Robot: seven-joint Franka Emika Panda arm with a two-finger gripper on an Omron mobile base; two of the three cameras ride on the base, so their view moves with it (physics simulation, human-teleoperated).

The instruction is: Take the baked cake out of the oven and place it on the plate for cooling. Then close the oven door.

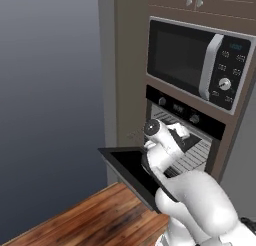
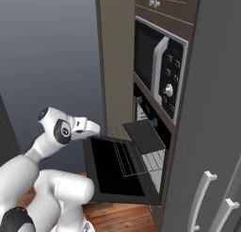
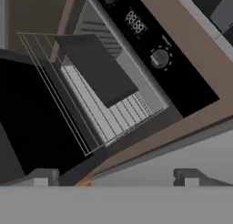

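The oven (image 1: 186, 110) sits below the microwave, and its control strip with knobs and a display (image 3: 144, 34) is visible. The oven door (image 2: 117, 172) hangs open, lying flat and black (image 1: 129, 165). A wire rack (image 3: 111, 116) is slid partly out over the door (image 3: 27, 123). Above it a flat dark tray (image 3: 98, 66) juts from the cavity (image 2: 143, 134), with nothing seen on it. The cake and the plate are out of view. My gripper (image 2: 89, 127) hovers open over the door's left part, in front of the cavity (image 1: 181, 132), holding nothing (image 3: 116, 176).
A black-and-silver microwave (image 1: 195, 60) is built in above the oven (image 2: 157, 66). Grey cabinet doors with bar handles (image 2: 202, 193) stand close on the right. A wooden surface (image 1: 100, 215) lies below the door. A blank grey wall is to the left.
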